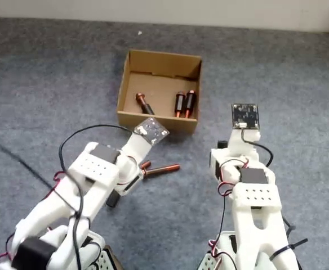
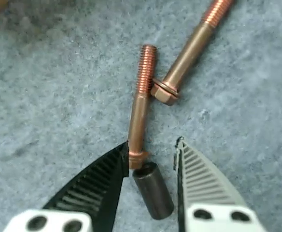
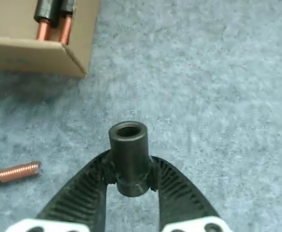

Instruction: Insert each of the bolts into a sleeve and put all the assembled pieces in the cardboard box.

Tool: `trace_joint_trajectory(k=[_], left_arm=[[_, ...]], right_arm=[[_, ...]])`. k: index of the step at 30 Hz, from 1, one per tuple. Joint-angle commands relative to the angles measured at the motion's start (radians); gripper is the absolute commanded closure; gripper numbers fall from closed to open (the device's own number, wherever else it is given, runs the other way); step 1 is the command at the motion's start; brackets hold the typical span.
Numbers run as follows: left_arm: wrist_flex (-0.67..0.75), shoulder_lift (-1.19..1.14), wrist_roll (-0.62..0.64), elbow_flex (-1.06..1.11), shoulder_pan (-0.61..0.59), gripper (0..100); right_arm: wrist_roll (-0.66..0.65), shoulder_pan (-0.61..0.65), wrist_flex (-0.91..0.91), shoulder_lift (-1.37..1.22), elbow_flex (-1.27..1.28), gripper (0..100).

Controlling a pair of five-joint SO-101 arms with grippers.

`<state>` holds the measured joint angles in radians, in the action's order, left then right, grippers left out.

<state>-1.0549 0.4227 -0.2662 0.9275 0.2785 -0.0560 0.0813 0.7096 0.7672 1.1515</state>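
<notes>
The cardboard box (image 1: 159,57) holds three bolts in black sleeves (image 1: 179,104). Two bare copper bolts (image 2: 140,104) (image 2: 191,46) lie on the carpet in front of it, one head touching the other's shank. A loose black sleeve (image 2: 153,195) lies end to end with the nearer bolt's head, between the fingers of my left gripper (image 2: 153,144), which is open and low over the carpet. My right gripper (image 3: 130,164) is shut on another black sleeve (image 3: 128,145), held with its hollow end facing the camera, to the right of the box.
Grey carpet covers the whole table. The box's near corner (image 3: 76,60) and one bolt's threaded tip (image 3: 18,172) show in the right wrist view. Open carpet lies right of the box and between the two arms (image 1: 195,185).
</notes>
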Motion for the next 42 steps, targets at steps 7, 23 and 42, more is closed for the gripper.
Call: trace_joint_trajectory(k=[7,23,42], left_arm=[[0.052,-0.334,-0.011,-0.197,-0.117,91],[-0.058,-0.404,-0.588,-0.378,-0.231,99],[-0.279,-0.404,-1.01,-0.647,-0.352,85]], right_arm=[[0.0,-0.007,-0.053,0.022,0.001,99.3],[-0.002,-0.005,-0.053,0.022,0.001,99.3],[-0.002,-0.004,-0.054,0.022,0.002,99.3]])
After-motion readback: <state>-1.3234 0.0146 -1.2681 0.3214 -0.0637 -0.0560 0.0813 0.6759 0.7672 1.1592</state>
